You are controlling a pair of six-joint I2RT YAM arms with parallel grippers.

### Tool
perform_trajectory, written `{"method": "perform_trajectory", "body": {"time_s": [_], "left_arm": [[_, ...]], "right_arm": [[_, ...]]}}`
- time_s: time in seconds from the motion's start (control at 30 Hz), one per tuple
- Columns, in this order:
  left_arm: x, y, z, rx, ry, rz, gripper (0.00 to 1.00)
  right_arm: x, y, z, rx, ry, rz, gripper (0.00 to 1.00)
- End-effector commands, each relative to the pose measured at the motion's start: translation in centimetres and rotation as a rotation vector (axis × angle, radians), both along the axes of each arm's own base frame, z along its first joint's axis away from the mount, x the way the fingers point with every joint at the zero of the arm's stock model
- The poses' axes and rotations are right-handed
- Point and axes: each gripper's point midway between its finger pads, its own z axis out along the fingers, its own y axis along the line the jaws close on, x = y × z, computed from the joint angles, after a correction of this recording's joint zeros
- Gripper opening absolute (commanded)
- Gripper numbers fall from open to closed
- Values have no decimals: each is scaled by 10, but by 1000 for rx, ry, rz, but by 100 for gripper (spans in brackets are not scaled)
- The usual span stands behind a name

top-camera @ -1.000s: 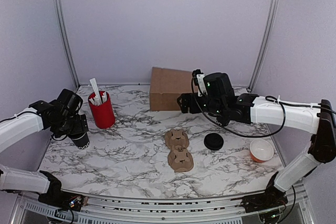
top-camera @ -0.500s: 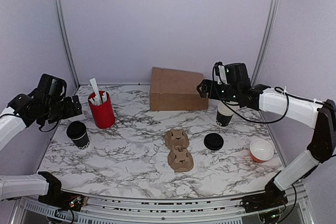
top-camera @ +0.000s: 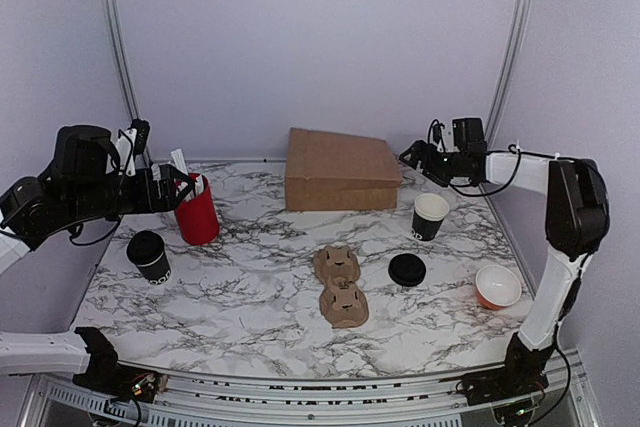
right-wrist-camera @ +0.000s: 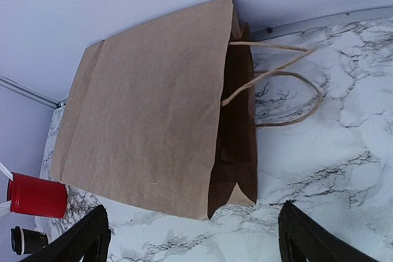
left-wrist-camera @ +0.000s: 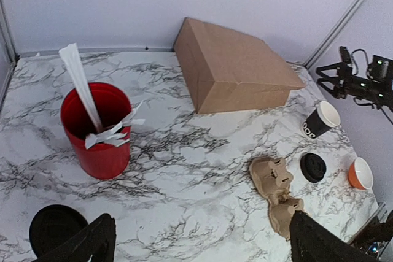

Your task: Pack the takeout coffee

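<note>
1. The coffee [top-camera: 150,255] stands lidded on the left of the worktop [top-camera: 250,297], near the red cup [top-camera: 196,215], and nothing is gripping it. The left wrist view only catches its lid, cut off by the bottom edge.
2. The print on it is too small to read.
3. The bag [top-camera: 340,169] lies on its side at the back. The right wrist view looks into its mouth, but it's too dark inside to tell anything.
4. The left end effector [top-camera: 172,190] hangs up by the red cup, spread wide and empty, with the arm reaching in from the left.
5. The right end effector [top-camera: 418,157] is also wide and empty, at the back right just off the bag's mouth, forearm pointing left.
</note>
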Motion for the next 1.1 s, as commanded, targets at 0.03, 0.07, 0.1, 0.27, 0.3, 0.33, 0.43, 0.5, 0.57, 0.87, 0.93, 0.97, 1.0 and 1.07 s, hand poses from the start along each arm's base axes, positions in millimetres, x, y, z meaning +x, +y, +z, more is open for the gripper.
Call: {"method": "perform_trajectory", "body": {"time_s": [0.03,0.07,0.1,0.27,0.3,0.33,0.43,0.5,0.57,0.87,0.93,0.97,1.0,1.07], "left_arm": [[-3,-36,41,-100,-117,-131,99],[-7,-45,42,-108,-118,-160,99],[-9,-49,44,-116,-121,-175,99],[-14,-56,53,-128,-142,-206,99],[-14,-56,53,-128,-142,-207,99],[-14,-56,54,-130,-143,-207,99],[-14,-56,54,-139,-142,-203,99],[-14,-57,56,-153,-145,-200,99],[-14,-58,59,-172,-149,-203,99],[-11,-71,61,-205,-130,-216,99],[-10,-72,61,-206,-128,-214,99],[-10,-73,60,-207,-127,-212,99],[-9,-74,59,-204,-124,-211,99],[-7,-76,56,-198,-117,-211,99]], "right_arm": [[42,18,8,28,-14,91,90],[48,17,1,20,14,90,88],[56,17,-1,13,19,84,88],[81,11,-16,-26,60,66,86],[82,13,-19,-24,70,74,85],[84,15,-22,-17,80,83,85],[84,20,-27,10,96,102,83],[83,21,-30,23,105,103,82],[82,25,-33,45,111,118,81],[74,48,-39,96,148,187,77],[72,47,-38,88,148,180,77],[70,47,-37,90,148,177,76],[70,47,-36,91,146,179,76],[68,53,-33,103,135,202,75]]}}
